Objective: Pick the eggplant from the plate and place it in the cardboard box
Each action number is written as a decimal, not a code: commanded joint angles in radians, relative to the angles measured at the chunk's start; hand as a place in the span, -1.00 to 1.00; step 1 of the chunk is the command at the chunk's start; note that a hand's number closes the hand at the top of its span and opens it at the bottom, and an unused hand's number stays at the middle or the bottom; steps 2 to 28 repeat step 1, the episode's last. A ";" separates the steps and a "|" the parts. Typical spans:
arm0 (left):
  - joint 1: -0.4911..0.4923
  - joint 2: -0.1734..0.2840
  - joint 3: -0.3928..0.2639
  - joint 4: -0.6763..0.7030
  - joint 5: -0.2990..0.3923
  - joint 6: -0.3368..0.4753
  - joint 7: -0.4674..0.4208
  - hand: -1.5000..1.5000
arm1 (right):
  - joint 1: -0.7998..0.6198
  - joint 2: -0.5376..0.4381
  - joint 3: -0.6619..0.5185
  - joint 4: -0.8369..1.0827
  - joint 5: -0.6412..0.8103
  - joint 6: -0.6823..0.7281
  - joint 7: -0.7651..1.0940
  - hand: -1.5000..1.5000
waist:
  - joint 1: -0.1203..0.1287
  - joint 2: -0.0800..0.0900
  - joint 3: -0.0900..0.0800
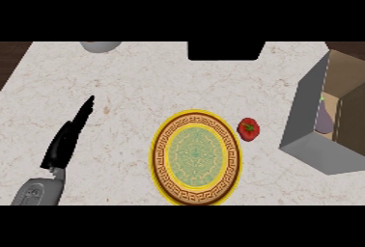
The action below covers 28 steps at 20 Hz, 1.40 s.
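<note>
The pale purple eggplant (324,118) lies inside the grey-walled cardboard box (314,140); the black left hand (68,137) rests with fingers straight, pressed together.

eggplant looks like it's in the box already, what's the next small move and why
Probably none beyond keeping the left hand resting. The eggplant lies inside the box, the plate is bare, and the right hand is out of view. The tomato beside the plate needs no handling.

Speckled stone-look counter (143,82), glossy patterned plate (196,121), matt cardboard box (314,144), smooth shiny tomato (248,129)
</note>
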 commanded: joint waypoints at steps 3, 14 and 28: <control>-0.033 -0.030 0.005 0.052 -0.030 -0.004 -0.028 0.00 | -0.012 -0.051 0.039 0.078 -0.002 -0.012 -0.028 -1.00 | 0.001 0.001 0.000; -0.033 -0.030 0.005 0.052 -0.030 -0.004 -0.028 0.00 | -0.012 -0.051 0.039 0.078 -0.002 -0.012 -0.028 -1.00 | 0.001 0.001 0.000; -0.033 -0.030 0.005 0.052 -0.030 -0.004 -0.028 0.00 | -0.012 -0.051 0.039 0.078 -0.002 -0.012 -0.028 -1.00 | 0.001 0.001 0.000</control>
